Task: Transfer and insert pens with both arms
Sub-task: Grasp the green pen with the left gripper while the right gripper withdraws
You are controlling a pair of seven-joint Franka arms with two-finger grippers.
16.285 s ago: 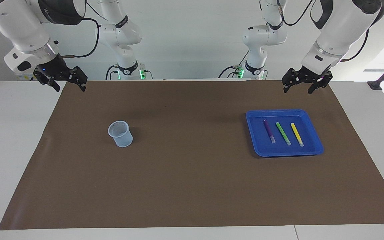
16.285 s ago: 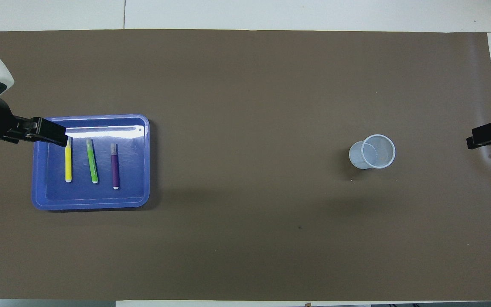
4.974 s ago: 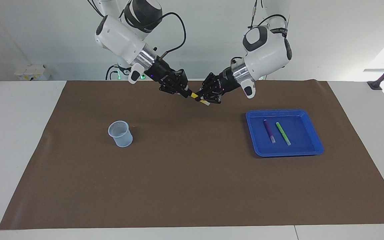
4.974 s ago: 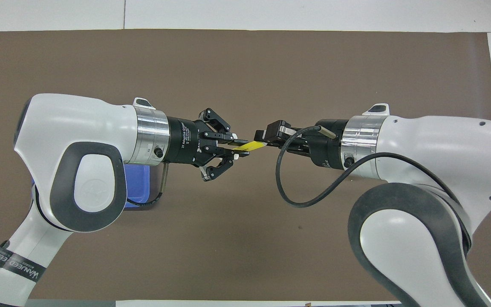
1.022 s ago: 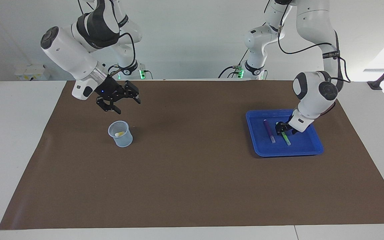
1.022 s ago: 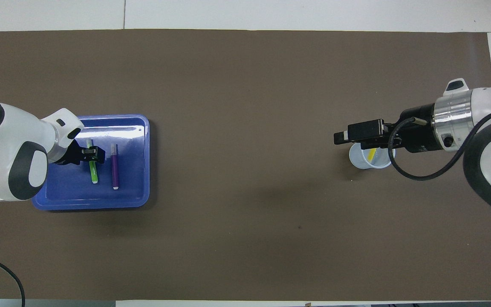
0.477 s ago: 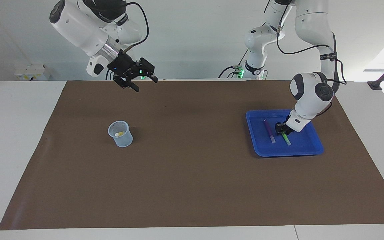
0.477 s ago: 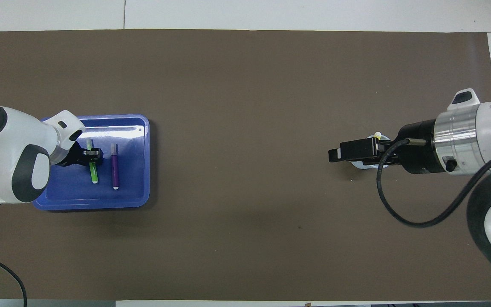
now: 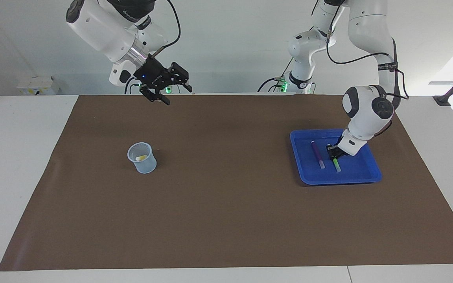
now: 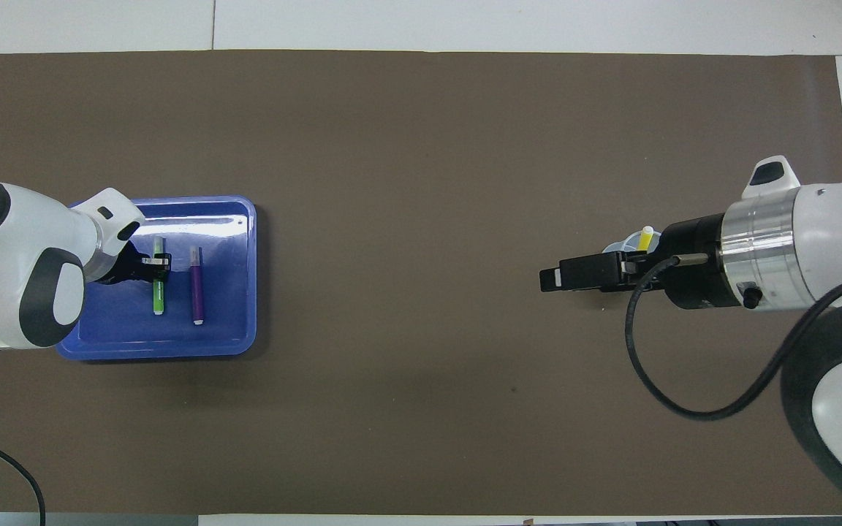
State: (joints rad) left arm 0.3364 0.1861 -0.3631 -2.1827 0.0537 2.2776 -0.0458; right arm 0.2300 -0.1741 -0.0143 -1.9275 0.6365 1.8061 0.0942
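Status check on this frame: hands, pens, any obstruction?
Left hand shut on green pen in blue tray. Right hand open, raised, empty. Yellow pen in cup; purple pen in tray. Nothing obstructing.

Pretty clearly a robotics lab: two big white Franka arms (image 9: 104,27) bolted at 12 o'clock, brown mat (image 9: 226,204) over a white table (image 9: 14,157), bare walls.

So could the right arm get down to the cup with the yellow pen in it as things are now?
Probably yes. The right gripper hangs open and empty, high over the mat near the cup. The cup, with the yellow pen inside, stands alone with nothing in the way.
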